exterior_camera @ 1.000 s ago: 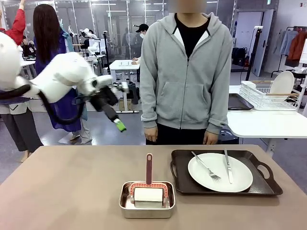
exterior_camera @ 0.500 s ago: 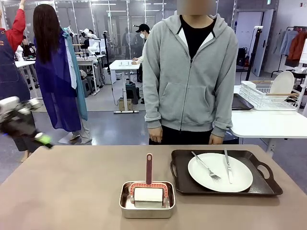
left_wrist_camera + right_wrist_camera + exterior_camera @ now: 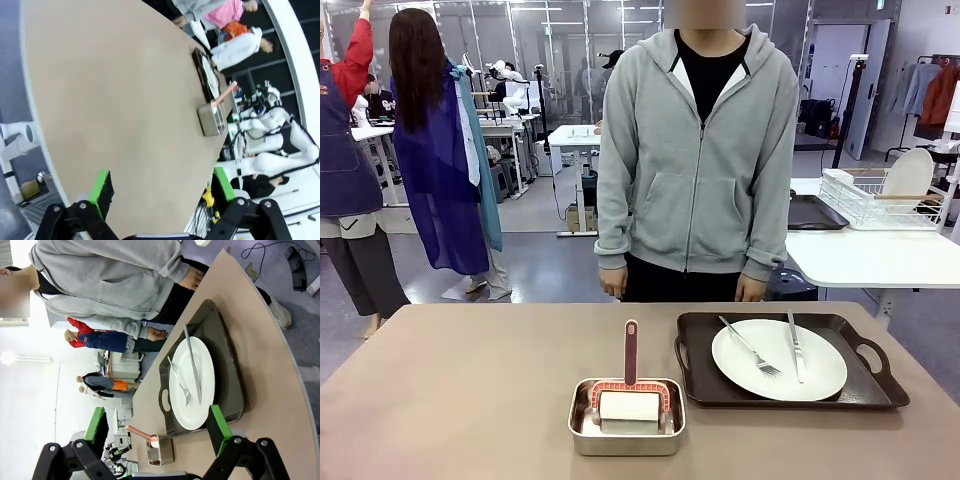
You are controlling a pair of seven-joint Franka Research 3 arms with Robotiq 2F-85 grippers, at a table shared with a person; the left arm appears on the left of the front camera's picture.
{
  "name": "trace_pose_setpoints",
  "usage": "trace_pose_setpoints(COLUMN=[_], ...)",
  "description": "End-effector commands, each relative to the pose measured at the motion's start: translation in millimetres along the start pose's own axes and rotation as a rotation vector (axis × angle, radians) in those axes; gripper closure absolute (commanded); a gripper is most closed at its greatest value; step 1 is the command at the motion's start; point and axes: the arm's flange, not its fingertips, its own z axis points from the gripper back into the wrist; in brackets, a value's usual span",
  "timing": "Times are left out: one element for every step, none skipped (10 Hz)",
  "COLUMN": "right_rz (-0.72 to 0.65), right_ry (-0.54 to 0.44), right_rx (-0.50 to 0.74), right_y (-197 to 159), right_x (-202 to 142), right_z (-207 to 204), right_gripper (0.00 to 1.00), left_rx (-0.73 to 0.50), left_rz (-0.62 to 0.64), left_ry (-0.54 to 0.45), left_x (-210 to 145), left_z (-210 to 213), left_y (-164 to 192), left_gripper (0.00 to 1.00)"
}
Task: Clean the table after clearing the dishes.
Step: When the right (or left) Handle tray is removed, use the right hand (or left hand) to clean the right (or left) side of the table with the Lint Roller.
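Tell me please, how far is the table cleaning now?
Done: nothing certain. In hand: nothing; left gripper and right gripper are open. To do: the tray with plate, fork and knife sits on the table, uncleared; the cleaning tool rests in its pan, untouched.

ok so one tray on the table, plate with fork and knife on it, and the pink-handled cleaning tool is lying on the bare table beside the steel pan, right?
Not quite. In the front view the pink-handled cleaning tool sits inside the steel pan, not on the bare table. The rest holds: one tray, carrying the plate with fork and knife.
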Motion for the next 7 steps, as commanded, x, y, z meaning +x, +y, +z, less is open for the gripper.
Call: trace_pose_setpoints(right_rz=[0.003,0.003,0.003,0.003,0.003,0.003,0.003], right_ry=[-0.001,-0.001,-0.001,-0.001,-0.001,-0.001,-0.001], right_rx=[0.006,0.006,0.006,0.006,0.006,0.006,0.006], right_y=[2,2,2,2,2,2,2], right_x=[-1,-1,-1,-1,-1,-1,-1], right_z=[1,1,1,1,1,1,1], right_gripper=[0.00,0.00,0.00,0.00,0.00,0.00,0.00], left_rx=[-0.027,0.000,0.000,0.000,0.000,0.000,0.000], left_rz=[-0.021,0.000,0.000,0.000,0.000,0.000,0.000], left_ry=[-0.125,0.000,0.000,0.000,0.000,0.000,0.000], left_x=[3,0,0,0,0,0,0], left_z=[-9,0,0,0,0,0,0], left_y=[13,0,0,0,0,0,0], left_gripper=[0.00,0.00,0.00,0.00,0.00,0.00,0.00])
